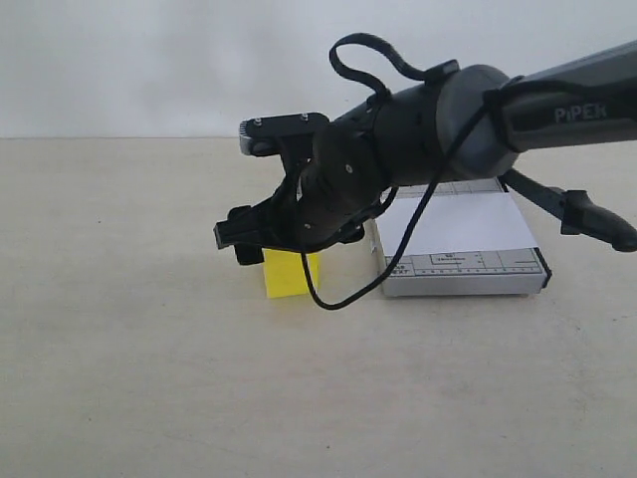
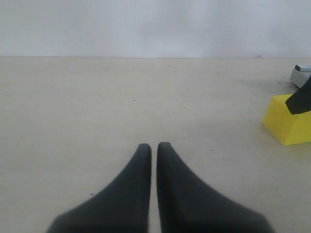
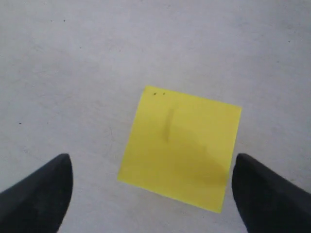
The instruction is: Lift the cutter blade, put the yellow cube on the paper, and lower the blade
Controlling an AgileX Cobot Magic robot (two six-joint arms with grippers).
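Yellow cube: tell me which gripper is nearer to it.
Right. The right gripper hangs open above the yellow cube; the left gripper, shut, sits off to one side, apart.

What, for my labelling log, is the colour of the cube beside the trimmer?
Bright yellow; the cube shows best in the right wrist view.

I see the yellow cube [image 1: 289,275] on the counter [image 1: 149,378], left of the flat white paper [image 1: 463,224]; cutter blade [image 1: 587,214] raised, far right.

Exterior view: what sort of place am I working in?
Likely a robot test bench: a plain beige table, a blank white wall, and just a paper trimmer and yellow cube laid out.
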